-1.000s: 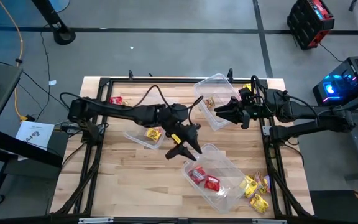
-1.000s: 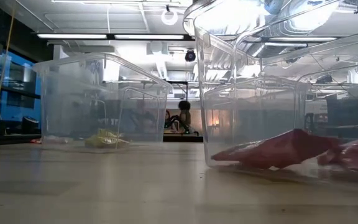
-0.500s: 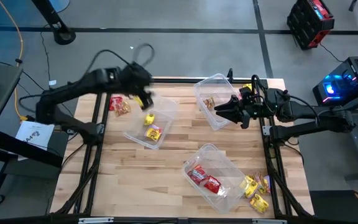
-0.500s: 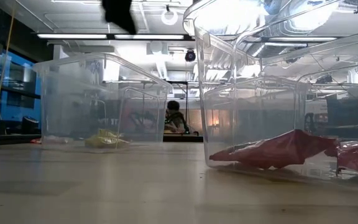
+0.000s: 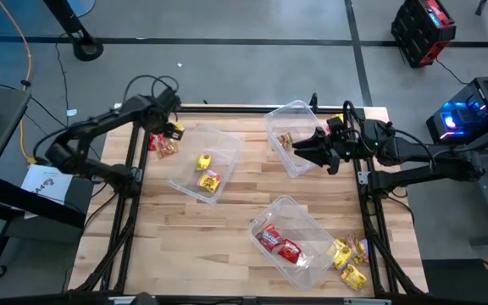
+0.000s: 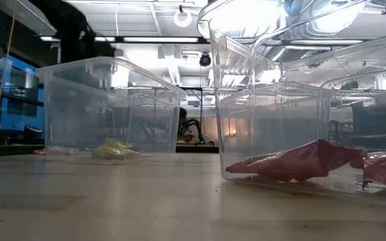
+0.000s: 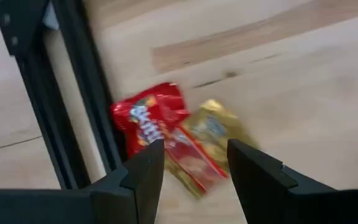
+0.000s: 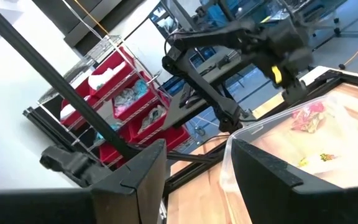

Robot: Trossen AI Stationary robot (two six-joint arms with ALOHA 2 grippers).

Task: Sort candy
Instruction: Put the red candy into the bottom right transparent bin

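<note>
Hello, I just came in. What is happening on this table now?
Two robot arms are sorting candy into clear tubs. The left gripper, open and empty, hovers over a red packet and a gold packet lying by the table's far left corner. The right gripper, open, waits at the tub with brown-gold candy. One tub holds yellow sweets, another red ones; yellow packets remain outside.

Wooden table (image 5: pixel 227 229) inside a black frame. Three clear plastic tubs stand directly on it: one at left (image 5: pixel 227 148), one at the far right (image 5: pixel 299 108), one near the front (image 5: pixel 316 229). Loose candy lies on the boards: red and gold packets (image 5: pixel 164 144) at far left, yellow packets (image 5: pixel 347 258) at front right.
</note>
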